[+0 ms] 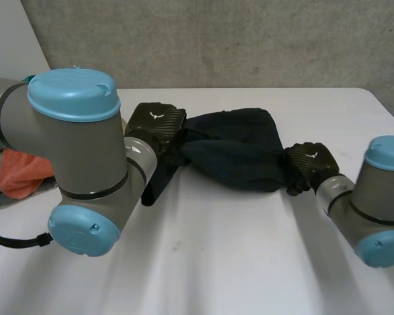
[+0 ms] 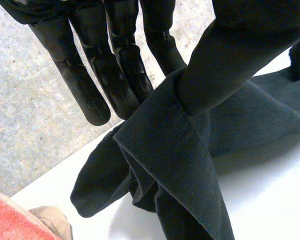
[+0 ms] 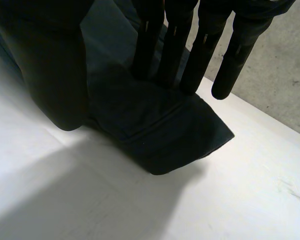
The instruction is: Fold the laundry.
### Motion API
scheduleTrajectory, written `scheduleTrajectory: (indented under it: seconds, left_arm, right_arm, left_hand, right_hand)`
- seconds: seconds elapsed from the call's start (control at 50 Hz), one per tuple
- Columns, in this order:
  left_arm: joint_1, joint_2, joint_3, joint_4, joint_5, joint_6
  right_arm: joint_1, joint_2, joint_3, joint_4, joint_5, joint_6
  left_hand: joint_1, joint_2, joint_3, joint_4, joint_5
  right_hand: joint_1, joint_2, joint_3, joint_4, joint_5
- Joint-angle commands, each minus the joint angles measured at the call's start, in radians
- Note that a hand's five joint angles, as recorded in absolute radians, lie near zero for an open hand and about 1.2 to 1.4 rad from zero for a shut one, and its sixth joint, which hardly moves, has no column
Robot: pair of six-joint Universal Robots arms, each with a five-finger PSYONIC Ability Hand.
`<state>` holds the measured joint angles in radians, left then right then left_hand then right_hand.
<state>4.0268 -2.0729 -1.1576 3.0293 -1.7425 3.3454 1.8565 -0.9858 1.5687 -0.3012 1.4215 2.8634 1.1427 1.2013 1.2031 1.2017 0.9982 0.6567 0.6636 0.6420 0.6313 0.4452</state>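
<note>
The arms (image 1: pixel 79 151) have grey tube joints and round light-blue caps. The left hand (image 1: pixel 156 126) and right hand (image 1: pixel 312 163) are black with woven-pattern backs; the left carries a white mark.

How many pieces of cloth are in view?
3: dark garment between left hand and right hand; orange cloth by the left arm; tan piece beside it; others may be hidden.

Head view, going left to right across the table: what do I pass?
First the orange cloth, then left hand, dark garment, right hand.
</note>
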Motion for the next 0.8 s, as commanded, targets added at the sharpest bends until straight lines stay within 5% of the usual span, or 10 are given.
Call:
scheduleTrajectory:
  seconds: [0.02, 0.06, 0.1, 0.22, 0.3, 0.4, 0.52, 0.66, 0.8]
  left_arm:
    - [0.008, 0.001, 0.003, -0.009, 0.001, -0.004]
    - [0.009, 0.001, 0.004, -0.009, 0.0, -0.004]
    - [0.012, 0.002, 0.004, -0.01, 0.0, -0.004]
    - [0.017, 0.023, 0.003, -0.047, -0.002, -0.004]
    - [0.024, 0.105, 0.007, -0.127, 0.003, 0.005]
    - [0.034, 0.218, 0.067, -0.239, 0.011, 0.019]
    - [0.031, 0.277, 0.107, -0.336, 0.052, 0.049]
    - [0.034, 0.26, 0.015, -0.334, 0.067, 0.055]
    - [0.047, 0.024, 0.021, -0.229, 0.063, 0.058]
  right_arm:
    - [0.033, 0.125, -0.117, 0.001, 0.017, -0.001]
    - [0.033, 0.136, -0.128, 0.002, 0.02, -0.001]
    - [0.036, 0.13, -0.131, -0.004, 0.023, -0.003]
    - [0.026, 0.001, -0.137, 0.022, 0.04, -0.006]
    - [0.023, -0.238, -0.209, 0.302, 0.019, -0.093]
    - [0.009, -0.356, -0.39, 0.605, -0.044, -0.217]
    - [-0.014, -0.384, -0.544, 0.763, -0.061, -0.292]
    - [-0.002, -0.306, -0.475, 0.781, -0.061, -0.306]
    - [0.013, -0.108, -0.455, 0.714, -0.052, -0.349]
  left_hand:
    - [0.254, 0.195, 0.193, 0.195, 0.224]
    - [0.254, 0.195, 0.193, 0.195, 0.224]
    - [0.254, 0.195, 0.193, 0.195, 0.224]
    - [0.254, 0.195, 0.193, 0.195, 0.224]
    - [0.254, 0.195, 0.193, 0.195, 0.224]
    - [0.254, 0.195, 0.193, 0.195, 0.224]
    - [0.254, 0.195, 0.193, 0.195, 0.224]
    - [0.254, 0.195, 0.193, 0.195, 0.224]
    - [0.254, 0.195, 0.193, 0.195, 0.224]
  right_hand:
    - [0.147, 0.14, 0.162, 0.173, 0.184]
    - [0.276, 0.269, 0.291, 0.301, 0.313]
    - [0.738, 0.731, 0.753, 0.763, 0.775]
    - [0.74, 0.733, 0.754, 0.765, 0.777]
    - [0.74, 0.733, 0.754, 0.765, 0.777]
    - [0.74, 0.733, 0.754, 0.765, 0.777]
    - [0.74, 0.733, 0.754, 0.765, 0.777]
    - [0.74, 0.733, 0.754, 0.765, 0.777]
    - [0.74, 0.733, 0.754, 0.765, 0.777]
